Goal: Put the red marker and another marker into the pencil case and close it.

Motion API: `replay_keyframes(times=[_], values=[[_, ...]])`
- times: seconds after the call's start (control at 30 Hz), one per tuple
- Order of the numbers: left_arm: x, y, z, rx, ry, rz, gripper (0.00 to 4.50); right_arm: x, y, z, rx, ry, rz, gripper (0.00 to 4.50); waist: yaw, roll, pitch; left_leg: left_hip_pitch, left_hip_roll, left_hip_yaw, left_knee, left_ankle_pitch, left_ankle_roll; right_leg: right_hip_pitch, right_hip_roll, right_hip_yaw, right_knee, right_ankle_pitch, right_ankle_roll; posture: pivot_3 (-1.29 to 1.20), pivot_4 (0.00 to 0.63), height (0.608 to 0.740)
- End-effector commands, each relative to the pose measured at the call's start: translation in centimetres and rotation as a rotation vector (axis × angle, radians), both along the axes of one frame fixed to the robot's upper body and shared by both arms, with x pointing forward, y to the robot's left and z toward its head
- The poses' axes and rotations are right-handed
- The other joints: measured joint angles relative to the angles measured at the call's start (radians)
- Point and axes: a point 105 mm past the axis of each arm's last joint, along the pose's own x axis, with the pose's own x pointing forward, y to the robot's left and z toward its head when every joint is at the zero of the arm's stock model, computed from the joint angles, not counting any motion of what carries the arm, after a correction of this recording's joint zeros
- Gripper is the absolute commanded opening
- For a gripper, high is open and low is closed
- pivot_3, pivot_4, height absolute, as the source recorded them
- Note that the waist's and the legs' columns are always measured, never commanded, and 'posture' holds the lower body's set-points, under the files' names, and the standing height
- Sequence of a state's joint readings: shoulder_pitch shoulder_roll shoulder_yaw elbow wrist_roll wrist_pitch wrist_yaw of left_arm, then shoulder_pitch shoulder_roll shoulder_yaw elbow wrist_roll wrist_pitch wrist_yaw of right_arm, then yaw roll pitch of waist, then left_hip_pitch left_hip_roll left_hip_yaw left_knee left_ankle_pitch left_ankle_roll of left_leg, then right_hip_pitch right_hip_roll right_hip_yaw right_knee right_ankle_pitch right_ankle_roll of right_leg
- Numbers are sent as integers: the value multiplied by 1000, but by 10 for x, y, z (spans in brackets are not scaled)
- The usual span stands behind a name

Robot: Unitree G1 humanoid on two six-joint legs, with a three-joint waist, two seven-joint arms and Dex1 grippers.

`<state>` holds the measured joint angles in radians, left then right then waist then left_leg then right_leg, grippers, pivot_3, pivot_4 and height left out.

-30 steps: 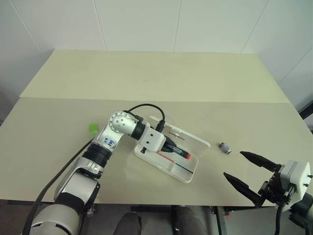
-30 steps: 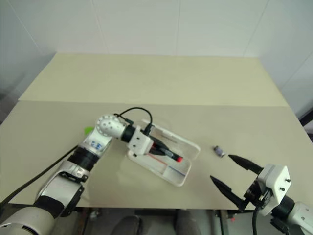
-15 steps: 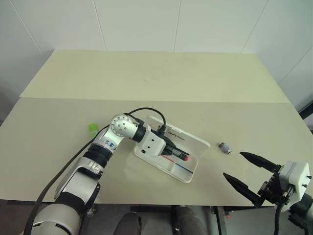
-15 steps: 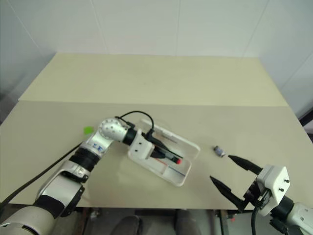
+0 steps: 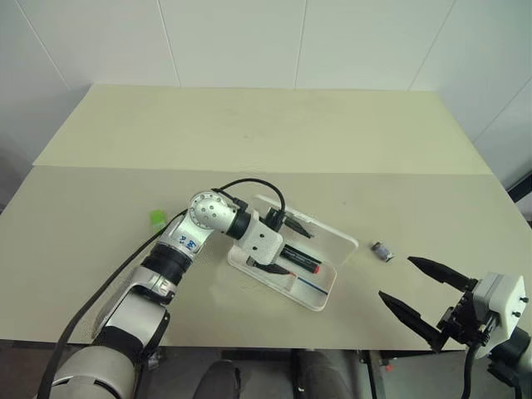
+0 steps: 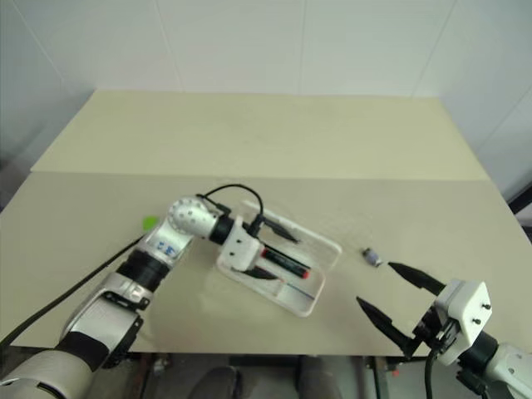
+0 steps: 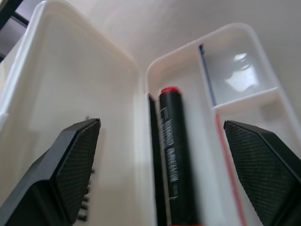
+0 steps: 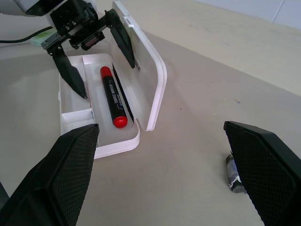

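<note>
The left gripper [image 5: 287, 246] has its fingers spread wide over the open pencil case [image 5: 326, 293], straddling the red marker [image 5: 301, 260] lying inside. The right gripper [image 5: 422, 291] waits apart with fingers spread. Lifting carelessly could snag the upright lid. The green highlighter [image 5: 156, 219] lies well apart across open tabletop [image 5: 274, 141].

White pencil case [image 5: 326, 293] on the beige table [image 5: 266, 133], red and blue stripes running along its inside floor, small dark lettering on the lid. Inside it, the red marker [image 8: 113, 96] shows a black barrel with pale print and a red cap. Left of the case there's a light-green highlighter [image 5: 156, 219]; right of it, a small grey metallic piece [image 5: 382, 250].
</note>
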<state>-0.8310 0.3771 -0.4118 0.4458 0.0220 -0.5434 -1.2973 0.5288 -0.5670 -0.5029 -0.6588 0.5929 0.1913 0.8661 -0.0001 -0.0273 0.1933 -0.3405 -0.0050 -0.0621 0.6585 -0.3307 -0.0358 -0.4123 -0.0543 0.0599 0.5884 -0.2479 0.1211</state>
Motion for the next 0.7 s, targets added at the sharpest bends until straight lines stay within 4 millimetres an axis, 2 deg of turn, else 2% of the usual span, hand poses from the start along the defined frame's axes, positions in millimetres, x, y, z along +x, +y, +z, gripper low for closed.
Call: replay_keyframes(times=[0.03, 0.33, 0.53, 0.7], values=[[-14, 0, 16, -36, 23, -49, 4479, -1, 4, 6, -4, -32, 18, 4500, -1, 0, 0, 0, 0, 0, 0, 0, 0, 0, 0, 0, 0, 0, 0, 0, 150, 740], [-39, 4, 35, -48, 155, -60, 4479, 2, 2, 6, -10, -33, 22, 4500, -1, 0, 0, 1, 0, 0, 0, 0, 0, 0, 0, 0, 1, 0, -1, 0, 150, 740], [-61, 5, 60, -101, 281, -95, 4479, 3, 1, 5, -13, -30, 27, 4500, -1, 0, 0, 2, 0, 0, 0, 0, 0, 1, 0, 0, 2, -1, -1, 0, 150, 740], [-79, 5, 100, -241, 450, -124, 4479, 3, 1, 5, -18, -24, 36, 4500, -2, 0, 0, 2, 1, 0, 0, 0, 0, 1, 0, 0, 2, -1, -2, 0, 150, 740]])
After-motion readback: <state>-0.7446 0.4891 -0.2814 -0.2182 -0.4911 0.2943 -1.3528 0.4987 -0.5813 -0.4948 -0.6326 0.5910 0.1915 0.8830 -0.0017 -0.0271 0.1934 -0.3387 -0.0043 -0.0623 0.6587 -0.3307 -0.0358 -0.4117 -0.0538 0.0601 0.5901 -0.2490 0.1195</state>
